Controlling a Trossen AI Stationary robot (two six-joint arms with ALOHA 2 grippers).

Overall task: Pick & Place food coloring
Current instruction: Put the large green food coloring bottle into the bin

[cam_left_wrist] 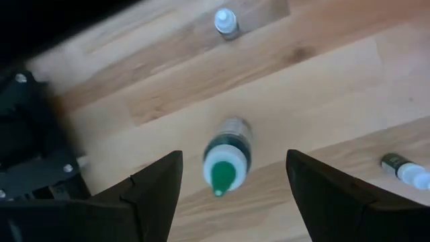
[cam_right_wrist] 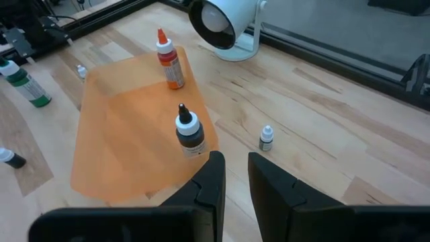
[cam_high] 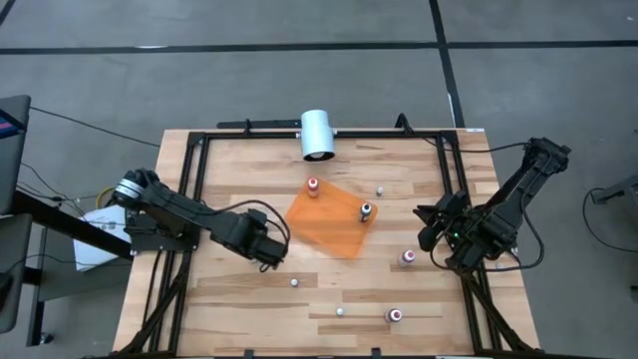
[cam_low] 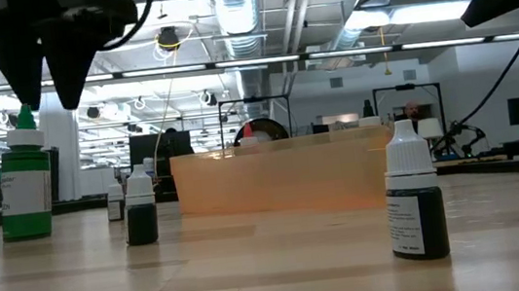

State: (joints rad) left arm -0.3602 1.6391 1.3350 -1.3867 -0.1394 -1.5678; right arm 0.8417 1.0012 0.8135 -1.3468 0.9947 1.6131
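Food coloring bottles stand scattered on the wooden table. A green-topped one (cam_left_wrist: 227, 158) stands upright directly below my left gripper (cam_left_wrist: 234, 154), which is open and hovers just above its tip (cam_low: 25, 119) without touching. On the orange sheet (cam_high: 334, 224) stand a red-topped bottle (cam_high: 313, 186) and a dark-topped one (cam_high: 366, 210). Pink-topped bottles (cam_high: 408, 257) (cam_high: 395, 315) and tiny ones (cam_high: 295, 282) (cam_high: 340, 311) (cam_high: 380, 189) stand on bare wood. My right gripper (cam_high: 431, 227) waits at the table's right side, its fingers (cam_right_wrist: 215, 168) close together, holding nothing.
A large white cylinder (cam_high: 317, 135) lies at the table's far edge. A black frame (cam_high: 199, 160) runs around the tabletop. Small bottles stand upright near the green one. Bare wood stretches along the near edge.
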